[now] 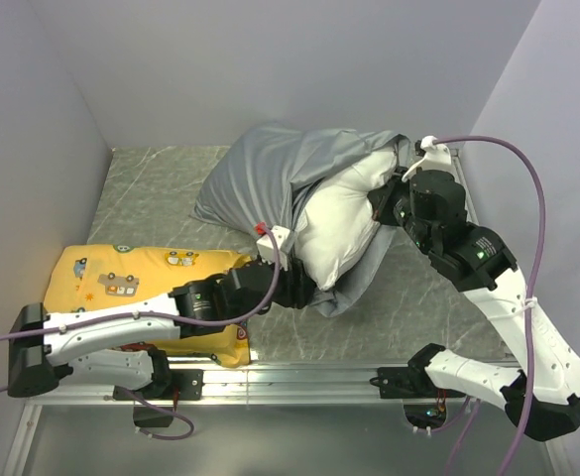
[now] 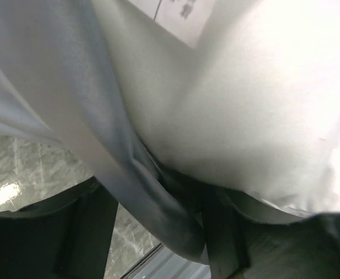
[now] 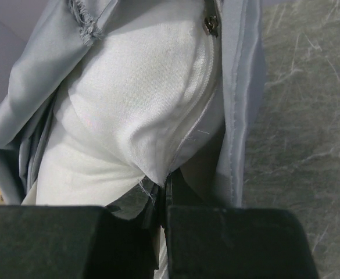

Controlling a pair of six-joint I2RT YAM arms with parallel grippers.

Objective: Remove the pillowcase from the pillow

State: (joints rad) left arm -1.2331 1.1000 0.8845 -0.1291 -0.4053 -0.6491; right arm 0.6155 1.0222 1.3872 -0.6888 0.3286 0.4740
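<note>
The grey pillowcase [image 1: 260, 169] lies bunched at the back of the table. The white pillow [image 1: 339, 223] sticks out of its open end toward the front. My left gripper [image 1: 294, 288] is at the pillow's near left edge. In the left wrist view its jaws [image 2: 158, 238] stand open, with a loose fold of the pillowcase [image 2: 53, 87] hanging between them under the pillow [image 2: 262, 104]. My right gripper [image 1: 384, 206] is at the pillow's right corner. It is shut [image 3: 164, 197] on the corner seam of the pillow [image 3: 129, 104], beside the pillowcase hem [image 3: 242, 87].
A yellow cushion [image 1: 121, 278] with vehicle prints lies at the front left, under my left arm. Grey walls close in the table on the left, back and right. A metal rail [image 1: 299, 382] runs along the near edge. A white label [image 2: 181, 14] shows on the pillow.
</note>
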